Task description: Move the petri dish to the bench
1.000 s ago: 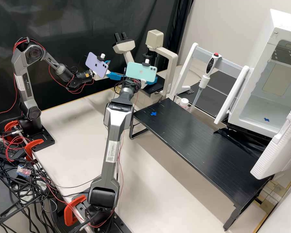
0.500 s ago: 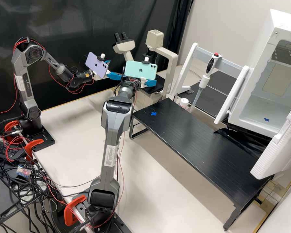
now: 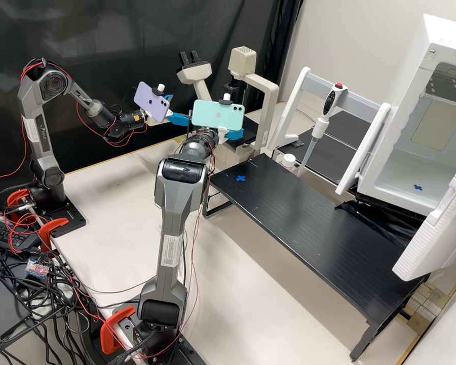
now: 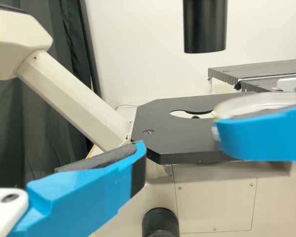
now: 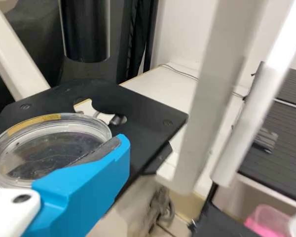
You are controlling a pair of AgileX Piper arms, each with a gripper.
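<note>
In the high view, my left gripper [image 3: 181,108] stands open left of the microscope; in the left wrist view, its near finger [image 4: 89,195] has nothing against its pad. My right gripper [image 3: 234,134], in the high view, is in front of the microscope stage, partly behind its phone. In the right wrist view, the right gripper [image 5: 56,137] is shut on the clear round petri dish [image 5: 52,148], across its sides. The dish [image 4: 261,102] lies roughly flat in the left wrist view, nearer than the black stage [image 4: 177,133]; its height over the stage I cannot tell.
The low black bench [image 3: 314,223] carries a blue cross [image 3: 240,178] near its left end. Beyond it are a pipette [image 3: 319,126] on a white stand and a white-capped bottle [image 3: 288,161]. An open white incubator [image 3: 405,167] stands at the right.
In the high view, my right arm has drawn back, its gripper and phone shifting a little left, away from the microscope stage. The left arm has kept still.
</note>
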